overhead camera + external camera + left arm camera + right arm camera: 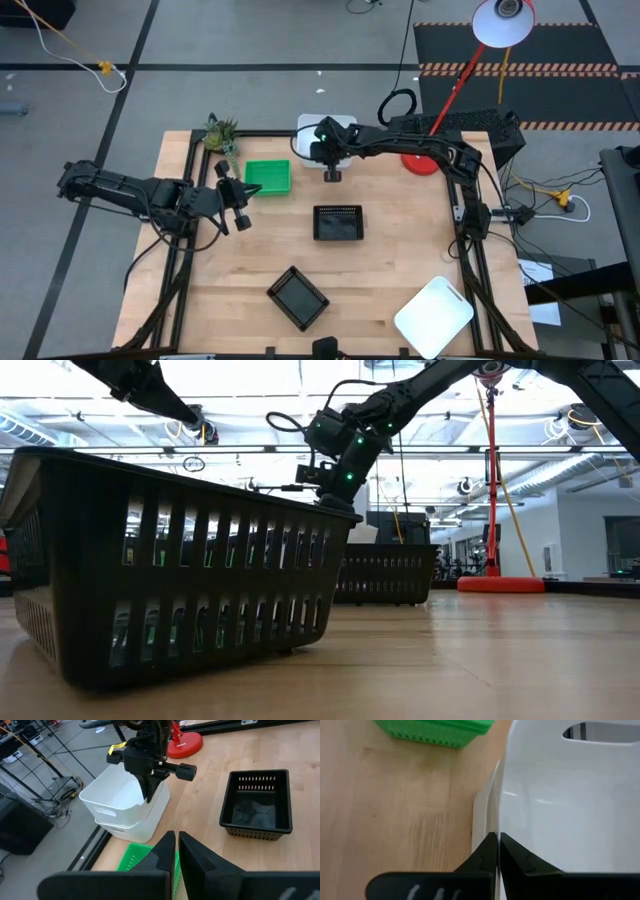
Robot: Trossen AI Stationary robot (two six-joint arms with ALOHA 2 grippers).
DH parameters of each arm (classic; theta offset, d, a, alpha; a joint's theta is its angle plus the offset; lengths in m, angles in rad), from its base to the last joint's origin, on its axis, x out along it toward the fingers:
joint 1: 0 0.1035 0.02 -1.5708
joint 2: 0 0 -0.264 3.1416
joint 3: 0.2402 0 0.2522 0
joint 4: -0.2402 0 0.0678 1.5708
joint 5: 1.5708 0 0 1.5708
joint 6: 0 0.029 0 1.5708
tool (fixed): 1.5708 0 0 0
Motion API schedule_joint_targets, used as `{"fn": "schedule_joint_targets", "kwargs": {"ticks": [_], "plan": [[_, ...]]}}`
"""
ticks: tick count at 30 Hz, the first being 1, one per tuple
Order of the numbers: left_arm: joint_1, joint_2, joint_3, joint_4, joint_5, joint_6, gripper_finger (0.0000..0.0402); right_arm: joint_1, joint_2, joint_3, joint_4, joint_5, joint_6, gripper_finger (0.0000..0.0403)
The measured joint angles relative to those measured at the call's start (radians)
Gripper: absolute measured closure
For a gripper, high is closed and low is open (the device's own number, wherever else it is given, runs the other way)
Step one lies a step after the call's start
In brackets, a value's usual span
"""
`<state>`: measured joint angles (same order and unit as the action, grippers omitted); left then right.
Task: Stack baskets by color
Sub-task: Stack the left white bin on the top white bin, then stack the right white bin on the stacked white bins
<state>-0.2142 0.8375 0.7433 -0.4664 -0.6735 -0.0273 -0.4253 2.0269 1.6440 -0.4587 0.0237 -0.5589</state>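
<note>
Black jointed arms, looped black cables, green status lights.

In the high view, a stack of two baskets (305,128), one nested in the other, sits at upper centre by the table's (400,260) far edge. The plant (221,133) is to its left and the lamp base (420,163) to its right. The left basket (267,178) lies just below and left of the stack. The middle basket (338,222) sits at mid-table, with the front basket (297,297) below it, turned askew. The corner basket (433,316) is at lower right, overhanging the edge. The right gripper (331,160) is over the stack's near rim, and the left gripper (235,200) is left of centre, beside the left basket.
</note>
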Motion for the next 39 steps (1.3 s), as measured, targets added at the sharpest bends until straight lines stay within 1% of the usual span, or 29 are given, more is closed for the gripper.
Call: {"fn": "schedule_joint_targets", "kwargs": {"ticks": [8, 18, 24, 31, 39], "plan": [[0.000, 0.000, 0.000, 0.000, 0.000, 0.006, 0.0376, 0.000, 0.001, 0.000, 0.005, 0.000, -0.006, 0.0393], [0.000, 0.000, 0.000, 0.000, 0.000, 0.007, 0.0376, 0.001, -0.003, 0.000, 0.009, 0.057, -0.003, 0.0311], [0.000, 0.000, 0.000, 0.000, 0.000, 0.006, 0.0376, 0.022, -0.018, 0.001, 0.018, 0.058, 0.012, 0.0280], [0.000, 0.000, 0.000, -0.001, 0.000, 0.005, 0.0376, 0.070, -0.061, 0.001, -0.013, 0.058, 0.089, 0.0271], [-0.002, 0.000, 0.000, -0.002, 0.002, -0.008, 0.0376, 0.187, -0.172, 0.001, -0.187, 0.058, 0.264, 0.0271]]}}
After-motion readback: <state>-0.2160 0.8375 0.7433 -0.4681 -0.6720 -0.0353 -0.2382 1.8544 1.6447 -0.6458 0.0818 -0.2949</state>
